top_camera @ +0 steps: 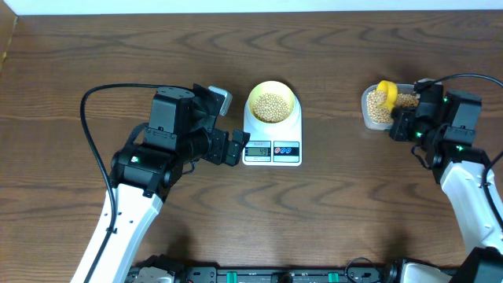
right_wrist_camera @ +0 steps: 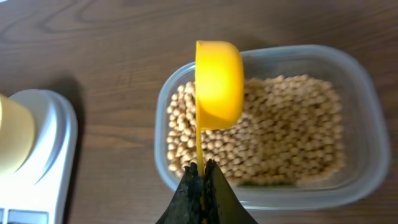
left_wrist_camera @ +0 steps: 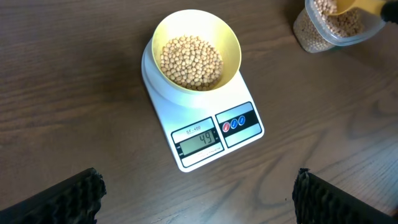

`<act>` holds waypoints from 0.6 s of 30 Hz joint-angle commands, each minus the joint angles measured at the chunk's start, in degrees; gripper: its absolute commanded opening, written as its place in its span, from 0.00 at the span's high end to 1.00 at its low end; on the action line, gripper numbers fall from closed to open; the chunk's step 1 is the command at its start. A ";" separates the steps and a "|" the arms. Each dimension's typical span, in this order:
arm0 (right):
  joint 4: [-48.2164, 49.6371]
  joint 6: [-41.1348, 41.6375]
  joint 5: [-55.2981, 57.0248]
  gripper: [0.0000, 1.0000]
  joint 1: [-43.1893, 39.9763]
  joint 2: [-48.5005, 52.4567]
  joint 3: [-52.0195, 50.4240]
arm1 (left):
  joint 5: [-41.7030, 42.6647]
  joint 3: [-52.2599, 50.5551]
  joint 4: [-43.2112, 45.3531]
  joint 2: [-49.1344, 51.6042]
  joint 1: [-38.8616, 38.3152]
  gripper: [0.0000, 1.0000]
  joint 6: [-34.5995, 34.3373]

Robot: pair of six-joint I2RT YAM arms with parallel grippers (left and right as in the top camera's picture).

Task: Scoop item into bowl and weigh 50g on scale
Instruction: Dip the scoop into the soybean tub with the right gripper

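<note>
Wooden table (top_camera: 354, 220) bears the scale (top_camera: 272, 151), display toward the robot; left end effector (left_wrist_camera: 198, 193) wide, right end effector (right_wrist_camera: 202, 177) pinching scoop (right_wrist_camera: 217, 84).

Yellow bowl (left_wrist_camera: 186, 23), tan beans (left_wrist_camera: 191, 62) (white scale (left_wrist_camera: 165, 102))

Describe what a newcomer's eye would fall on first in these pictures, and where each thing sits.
First, the pale yellow bowl of beige beans, sitting on the white scale at the middle of the table, its display reading 49. Next, the bright yellow scoop, its handle pinched in the right fingers, over the clear tub of more beans at the right.
</note>
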 commanded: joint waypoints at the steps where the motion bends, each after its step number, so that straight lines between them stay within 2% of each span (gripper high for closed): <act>1: 0.31 -0.85 3.54 0.99 0.04 -2.36 0.07 | 0.50 -0.11 0.04 0.17 -0.13 0.01 0.57; 10: -3.67 -0.81 -3.37 0.99 0.04 -2.38 0.07 | 0.50 -0.11 0.04 0.17 -0.11 0.01 0.57; 18: -5.22 3.69 -3.74 0.99 0.02 -2.40 0.07 | 0.50 -0.11 0.04 0.17 -0.11 0.01 0.57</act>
